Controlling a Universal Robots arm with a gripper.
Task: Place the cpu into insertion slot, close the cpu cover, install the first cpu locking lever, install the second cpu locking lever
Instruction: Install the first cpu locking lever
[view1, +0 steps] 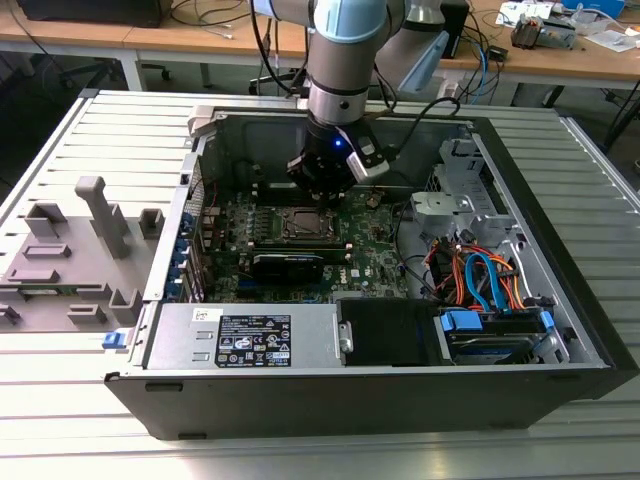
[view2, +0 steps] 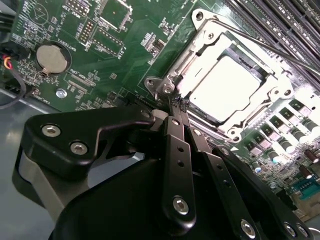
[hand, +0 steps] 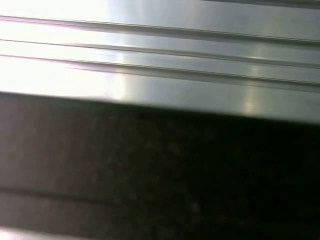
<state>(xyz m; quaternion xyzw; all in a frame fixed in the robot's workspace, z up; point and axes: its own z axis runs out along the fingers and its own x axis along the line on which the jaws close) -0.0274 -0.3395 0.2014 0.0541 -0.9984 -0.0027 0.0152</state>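
1. In the second wrist view the gripper (view2: 176, 104) takes up the lower centre of the frame, its two black fingers (view2: 176, 145) pressed together with nothing between them.
2. Just beyond its tip, upper right, the cpu (view2: 223, 86) already lies in the insertion slot (view2: 165, 89), with the cpu cover (view2: 272, 94) down around it.
3. A thin locking lever (view2: 260, 42) crosses the far side.
4. Judged step: lever installation; it calls for careful sideways pressure on the lever.
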